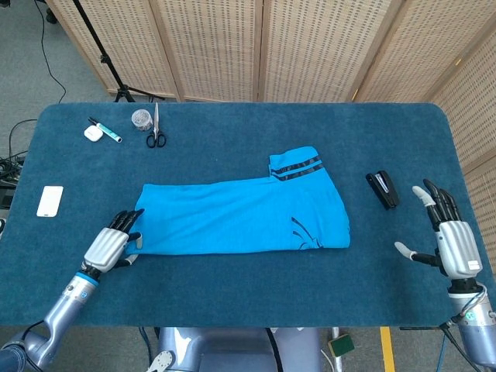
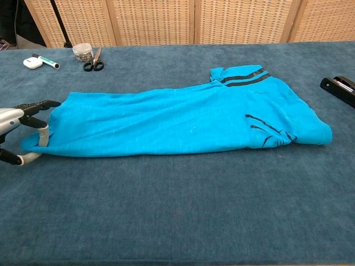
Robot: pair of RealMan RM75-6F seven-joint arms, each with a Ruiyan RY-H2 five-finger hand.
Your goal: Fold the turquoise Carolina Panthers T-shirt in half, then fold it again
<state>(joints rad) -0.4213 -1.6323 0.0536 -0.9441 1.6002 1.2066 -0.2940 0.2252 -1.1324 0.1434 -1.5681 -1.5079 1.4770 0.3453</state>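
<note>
T-shirt point(image 1: 244, 218), turquoise and folded into a long strip, lies across the middle of your blue table point(image 1: 248, 287) (striped sleeve at the far right end). Your left hand point(image 1: 111, 245) pinches its near-left corner, while your right hand point(image 1: 449, 241) hovers well apart, fingers spread, near the black stapler point(image 1: 382, 189).

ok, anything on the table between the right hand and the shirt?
Only the black stapler, lying off the T-shirt and farther back than the right hand. Otherwise bare blue table. The head view shows it.
</note>
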